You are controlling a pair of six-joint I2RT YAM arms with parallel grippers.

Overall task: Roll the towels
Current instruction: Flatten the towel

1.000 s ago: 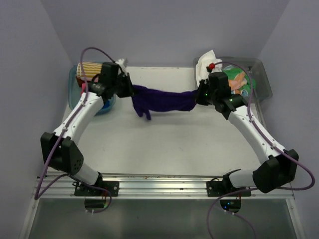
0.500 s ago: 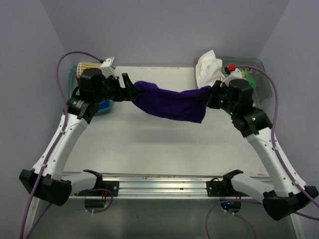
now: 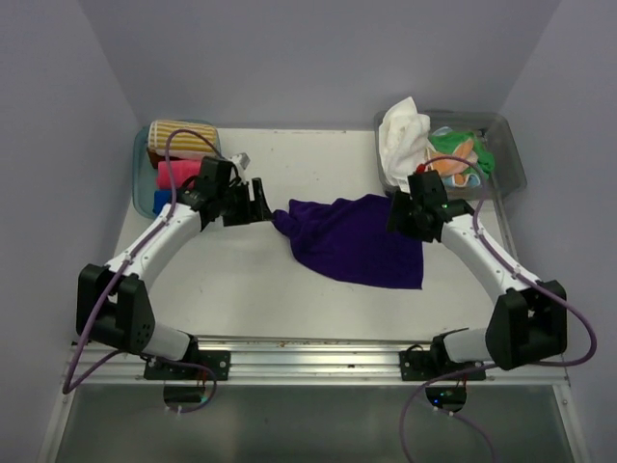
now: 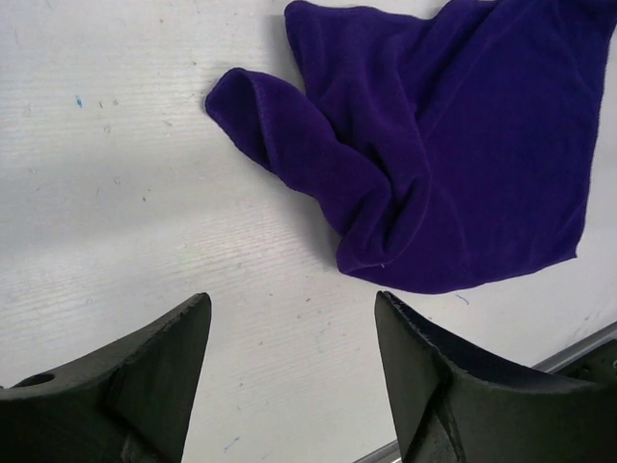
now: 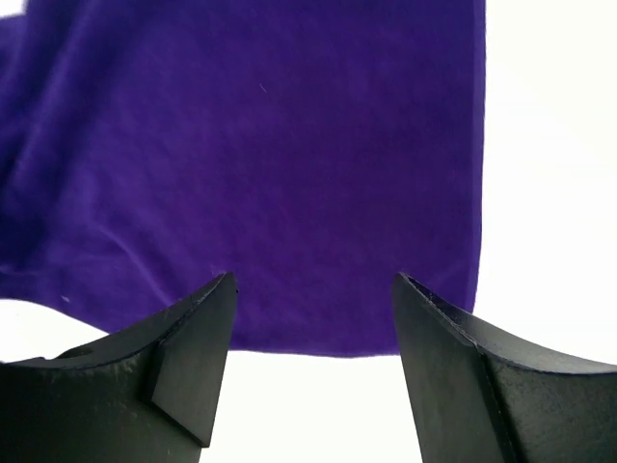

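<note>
A purple towel lies spread on the white table, mostly flat, with its left corner bunched into a fold. My left gripper is open just left of that corner, its jaws over bare table and touching nothing. At the towel's right edge my right gripper is also open, and its jaws stand above the towel with nothing between them. More towels sit in the tubs: a striped, a pink, a white, and a green and an orange one.
A blue-rimmed tub stands at the back left behind my left arm. A clear plastic tub stands at the back right. A metal rail runs along the table's near edge.
Both grippers have opened and let go of the purple towel, which was stretched in the air between them. It now lies on the table. Both arms have come down and nearer.
</note>
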